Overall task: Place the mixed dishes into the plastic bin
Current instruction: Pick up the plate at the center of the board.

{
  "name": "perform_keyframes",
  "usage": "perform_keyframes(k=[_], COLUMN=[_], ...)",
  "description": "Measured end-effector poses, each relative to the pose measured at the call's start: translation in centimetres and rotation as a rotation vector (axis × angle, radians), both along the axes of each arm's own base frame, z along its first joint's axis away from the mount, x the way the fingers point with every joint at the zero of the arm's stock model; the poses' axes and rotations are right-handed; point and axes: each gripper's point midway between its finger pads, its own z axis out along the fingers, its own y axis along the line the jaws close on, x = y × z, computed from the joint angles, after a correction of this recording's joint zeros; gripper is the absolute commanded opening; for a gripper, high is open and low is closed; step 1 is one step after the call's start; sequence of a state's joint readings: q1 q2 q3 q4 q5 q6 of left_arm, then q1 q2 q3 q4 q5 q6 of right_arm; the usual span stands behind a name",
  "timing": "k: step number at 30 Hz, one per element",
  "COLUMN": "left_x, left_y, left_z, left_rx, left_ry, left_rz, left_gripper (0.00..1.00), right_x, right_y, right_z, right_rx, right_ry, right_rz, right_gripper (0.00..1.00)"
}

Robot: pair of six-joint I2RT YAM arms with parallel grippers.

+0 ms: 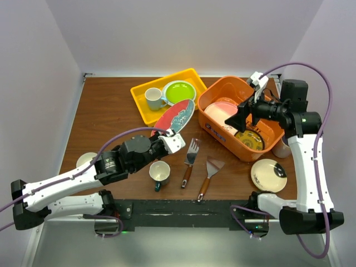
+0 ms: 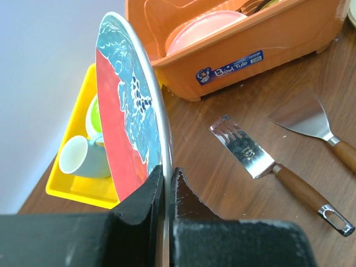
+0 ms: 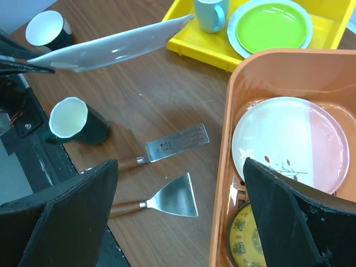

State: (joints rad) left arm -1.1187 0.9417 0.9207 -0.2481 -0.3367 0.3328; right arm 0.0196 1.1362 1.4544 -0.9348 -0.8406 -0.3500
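My left gripper (image 1: 171,135) (image 2: 168,175) is shut on the rim of a red and blue patterned plate (image 1: 174,118) (image 2: 130,105), held on edge above the table left of the orange plastic bin (image 1: 214,130) (image 2: 233,50). The plate's white underside (image 3: 111,44) shows in the right wrist view. My right gripper (image 1: 236,118) (image 3: 181,164) hangs open over the bin's near left edge (image 3: 222,167), holding nothing. In the bin lie a pink and white plate (image 3: 292,142) (image 2: 206,28) and a yellow patterned plate (image 3: 245,233). A dark-teal mug (image 1: 160,173) (image 3: 75,122) stands on the table.
Two wooden-handled spatulas (image 1: 190,161) (image 1: 208,177) lie between the mug and the bin. A yellow tray (image 1: 146,114) behind holds a lime green plate (image 1: 179,90) and a pale blue mug (image 1: 153,99). A cream plate (image 1: 268,175) sits front right, a small bowl (image 1: 86,160) far left.
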Motion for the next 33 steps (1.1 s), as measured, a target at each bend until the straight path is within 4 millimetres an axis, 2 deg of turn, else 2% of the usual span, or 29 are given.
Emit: perform_keyframes(k=[15,24,33], left_x=[0.2,0.3,0.2], left_y=[-1.2,-1.8,-2.4], left_z=[0.5,0.5,0.6], left_rx=[0.068,0.101,0.123], left_ry=[-0.104,-0.148,-0.184], left_rz=[0.013,0.025,0.026], left_gripper=[0.00,0.00,0.00], right_x=[0.3,-0.1,-0.3], right_y=[0.2,0.6,0.9], right_z=[1.3,2.4,2.6], right_rx=[0.058,0.089,0.106], right_ry=[0.027,0.020,0.026], right_rz=[-0.052,-0.037,-0.022], right_gripper=[0.99,0.99,0.99])
